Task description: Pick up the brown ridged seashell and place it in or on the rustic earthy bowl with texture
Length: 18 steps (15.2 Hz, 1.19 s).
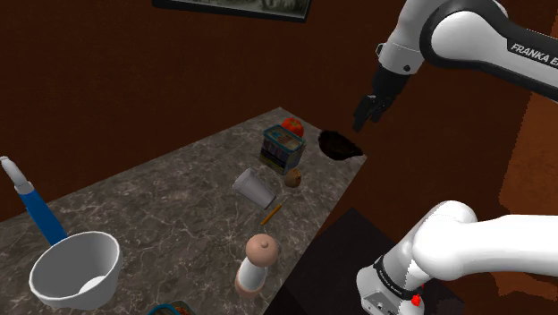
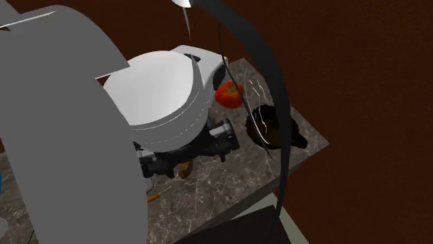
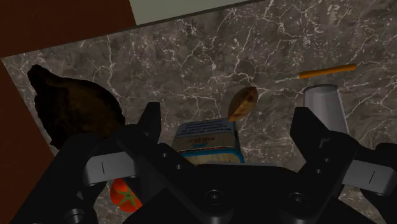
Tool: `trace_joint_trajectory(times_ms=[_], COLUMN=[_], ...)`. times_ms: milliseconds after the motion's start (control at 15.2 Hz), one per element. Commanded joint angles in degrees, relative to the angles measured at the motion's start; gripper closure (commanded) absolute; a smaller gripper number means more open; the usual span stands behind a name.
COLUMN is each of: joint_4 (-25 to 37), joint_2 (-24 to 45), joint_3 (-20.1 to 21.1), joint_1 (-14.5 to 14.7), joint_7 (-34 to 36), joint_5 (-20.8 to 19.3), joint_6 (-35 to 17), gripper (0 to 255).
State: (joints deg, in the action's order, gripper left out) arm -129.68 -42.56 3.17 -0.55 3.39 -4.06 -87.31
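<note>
The brown ridged seashell (image 1: 292,178) (image 3: 242,103) lies on the dark marble table between a printed box and a tipped grey cup. A dark, rough bowl (image 1: 340,145) (image 3: 73,108) (image 2: 274,128) sits at the table's far corner, nothing in it that I can see. My gripper (image 1: 363,119) (image 3: 228,118) hangs in the air above the bowl's end of the table, well clear of the surface. Its fingers (image 3: 151,121) stand wide apart with nothing between them. The shell lies apart from the bowl, beyond the box as seen from the gripper.
A printed box (image 1: 281,148) (image 3: 208,141) stands between bowl and shell, a red tomato (image 1: 292,126) (image 2: 230,94) behind it. A grey cup (image 1: 257,187) on its side, an orange pencil (image 1: 271,213), a shaker (image 1: 257,262), a white bowl (image 1: 76,268) and a blue brush (image 1: 36,210) are spread toward the shoulder view's left.
</note>
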Motion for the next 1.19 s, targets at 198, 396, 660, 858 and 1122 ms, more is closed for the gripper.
trace_joint_trajectory(times_ms=[198,396,660,858,1122], joint_4=[-3.9,-7.2,-10.6,-12.4,-13.6], joint_2=[2.0,4.8,9.6,14.0,21.0], joint_3=[0.2,0.4,0.7,1.0,1.3], joint_1=[-0.1,-0.2,-0.3,-0.3,-0.3], joint_7=[1.4,2.8,4.4,5.6,7.0], joint_5=[0.8,1.6,2.6,3.4,4.3], joint_6=[-5.5,-11.1,-18.8,-24.6,-32.3], gripper=[0,0,0,0,0])
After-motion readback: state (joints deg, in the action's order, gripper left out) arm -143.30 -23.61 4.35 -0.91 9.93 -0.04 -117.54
